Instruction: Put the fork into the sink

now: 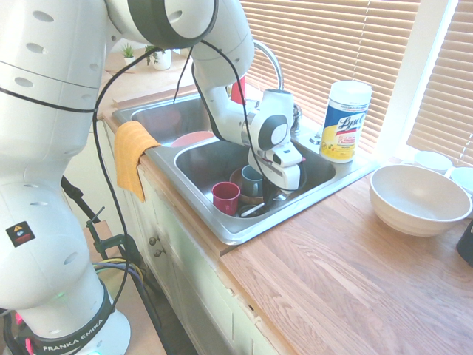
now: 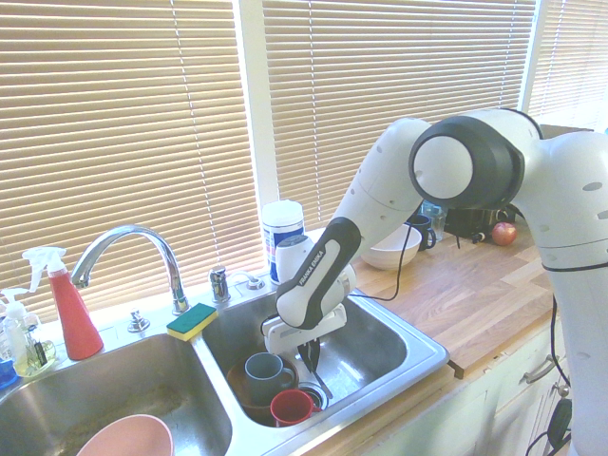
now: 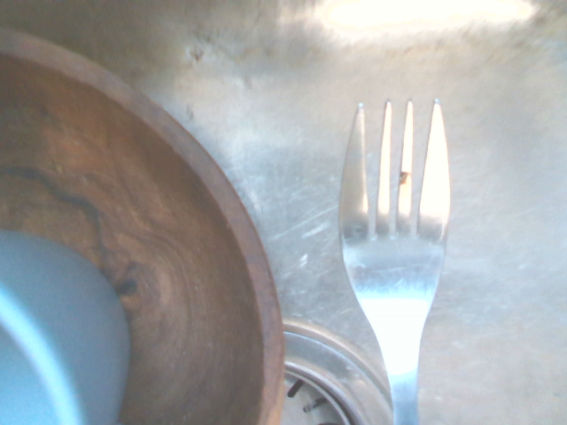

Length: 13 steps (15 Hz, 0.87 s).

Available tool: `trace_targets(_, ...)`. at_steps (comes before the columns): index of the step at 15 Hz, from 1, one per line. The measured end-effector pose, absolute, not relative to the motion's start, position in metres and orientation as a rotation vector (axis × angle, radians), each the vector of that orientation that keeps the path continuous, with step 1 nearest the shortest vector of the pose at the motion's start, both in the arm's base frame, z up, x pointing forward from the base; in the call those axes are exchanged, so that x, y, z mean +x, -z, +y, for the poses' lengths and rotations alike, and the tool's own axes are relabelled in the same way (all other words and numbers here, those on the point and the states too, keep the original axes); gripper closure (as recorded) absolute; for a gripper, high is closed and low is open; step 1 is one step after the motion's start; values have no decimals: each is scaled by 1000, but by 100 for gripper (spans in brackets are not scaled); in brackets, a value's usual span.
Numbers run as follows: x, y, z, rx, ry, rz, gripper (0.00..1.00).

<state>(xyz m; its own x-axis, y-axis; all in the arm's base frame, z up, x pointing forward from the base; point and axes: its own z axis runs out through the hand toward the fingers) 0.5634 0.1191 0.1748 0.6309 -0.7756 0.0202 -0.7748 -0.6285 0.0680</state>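
i have the gripper [image 1: 270, 198] reaching down into the nearer basin of the sink [image 1: 230, 237], closed on the fork [image 3: 399, 310]; the handle runs back toward the fingers and the four tines point away from them, so the grip looks to be on the handle end, which leaves the head free to go down first; the fork is inside the basin, over its floor, beside the drain [image 3: 359, 376] and the wooden bowl [image 3: 217, 190]; i can't tell whether any part of it touches the steel.

the blue-grey mug [image 2: 269, 377] sits in the wooden bowl, and the red mug [image 1: 225, 198] is close by, so this bit of floor next to them seems the sensible landing spot; i judge the job nearly done, with a little lowering if needed, then the release and a straight lift out; the slim metal may clatter or slide toward the drain if i let go too high, and a sideways move could knock the mugs; the flat handle should slip free easily once the jaws part.
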Motion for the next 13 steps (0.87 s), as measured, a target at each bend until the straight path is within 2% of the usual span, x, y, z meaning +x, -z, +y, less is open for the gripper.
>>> trace_targets(9, 568, -172, 124, 2779, 15, -1313, 0)
trace_targets(13, 571, -224, 124, 2760, 20, -1315, 0)
